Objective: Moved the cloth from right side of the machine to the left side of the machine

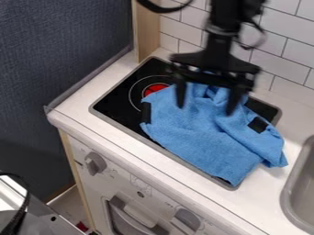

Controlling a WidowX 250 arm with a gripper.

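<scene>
The blue cloth (pixel 208 133) lies crumpled over the middle and right of the black stovetop (pixel 116 103), its right corner resting on the white counter. Two black patches show on it. The black gripper (pixel 206 103) hangs over the cloth's upper part, its two fingers apart, one on each side of a raised fold. Whether the fingertips touch the cloth cannot be told. Part of a red burner ring shows at the cloth's upper left edge.
A metal sink (pixel 300 188) is at the right edge. White wall tiles (pixel 285 48) and a wooden post (pixel 146 30) stand behind the stove. Knobs (pixel 95 163) are on the stove's front, and a clear edge guard runs along the counter's left side.
</scene>
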